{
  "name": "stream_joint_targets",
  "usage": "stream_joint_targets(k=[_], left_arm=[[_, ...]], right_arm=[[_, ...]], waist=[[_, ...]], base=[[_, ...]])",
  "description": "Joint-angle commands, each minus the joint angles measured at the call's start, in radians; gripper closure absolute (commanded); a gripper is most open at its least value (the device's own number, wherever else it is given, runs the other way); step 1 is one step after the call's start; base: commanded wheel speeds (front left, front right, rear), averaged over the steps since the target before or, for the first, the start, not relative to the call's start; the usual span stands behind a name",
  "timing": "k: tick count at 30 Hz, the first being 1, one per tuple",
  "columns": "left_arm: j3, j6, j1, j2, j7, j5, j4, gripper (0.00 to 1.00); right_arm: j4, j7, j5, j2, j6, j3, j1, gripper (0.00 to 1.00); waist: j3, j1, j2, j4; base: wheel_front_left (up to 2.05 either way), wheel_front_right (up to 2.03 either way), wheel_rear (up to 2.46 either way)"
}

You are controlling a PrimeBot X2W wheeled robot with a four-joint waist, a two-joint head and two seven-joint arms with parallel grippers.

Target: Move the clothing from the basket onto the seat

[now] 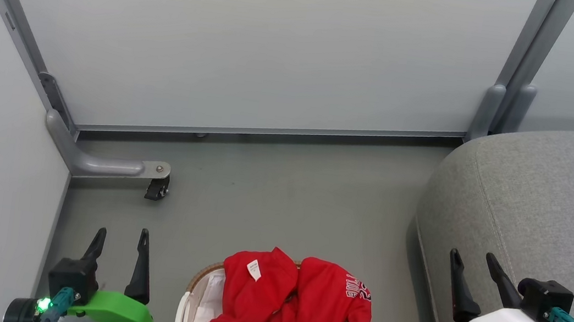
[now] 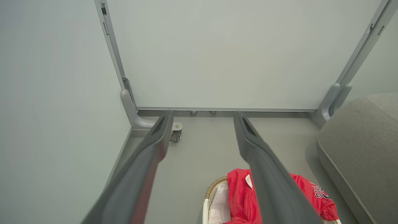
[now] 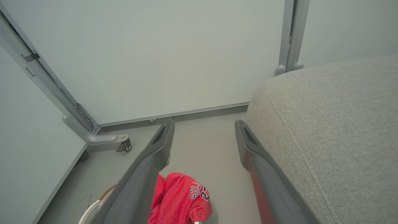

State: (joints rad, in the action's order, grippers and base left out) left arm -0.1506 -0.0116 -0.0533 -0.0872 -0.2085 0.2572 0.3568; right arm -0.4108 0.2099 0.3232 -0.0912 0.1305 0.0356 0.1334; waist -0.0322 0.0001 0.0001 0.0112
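Basket (image 1: 191, 287): one.
Clothing (image 1: 278, 309): a single red heap; how many garments it holds cannot be told.
White tag (image 1: 254, 269): one, on the red cloth.
Seat (image 1: 547, 206): one grey cushion.
Grippers: two, the left gripper (image 1: 123, 230) and the right gripper (image 1: 473, 253), with two dark fingers (image 1: 141, 266) apiece, four in all.
Wall panels (image 1: 258, 41): three.
Castor (image 1: 157, 188): one.
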Motion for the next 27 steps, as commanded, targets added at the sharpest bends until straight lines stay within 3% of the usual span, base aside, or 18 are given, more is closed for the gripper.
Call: stream_joint_targets(k=[1, 16, 27], left_arm=[[0.005, 0.002, 0.003, -0.001, -0.01, -0.021, -0.006, 0.0], [0.02, 0.062, -0.008, 0.027, -0.04, -0.128, 0.008, 0.0], [-0.029, 0.108, -0.141, 0.034, -0.059, -0.203, 0.046, 0.0]], right_arm=[[-0.002, 0.009, -0.022, -0.002, 0.0, -0.002, -0.006, 0.0], [0.006, 0.038, -0.125, -0.002, 0.0, 0.009, 0.028, 0.0], [0.1, 0.057, -0.189, 0.011, 0.0, 0.028, 0.132, 0.0]], waist=[[-0.001, -0.0001, -0.0001, -0.001], [0.037, -0.0001, -0.0001, -0.028], [0.223, -0.0001, -0.0001, -0.091]], base=[[0.0, 0.0, 0.0], [0.0, 0.0, 0.0], [0.0, 0.0, 0.0]])
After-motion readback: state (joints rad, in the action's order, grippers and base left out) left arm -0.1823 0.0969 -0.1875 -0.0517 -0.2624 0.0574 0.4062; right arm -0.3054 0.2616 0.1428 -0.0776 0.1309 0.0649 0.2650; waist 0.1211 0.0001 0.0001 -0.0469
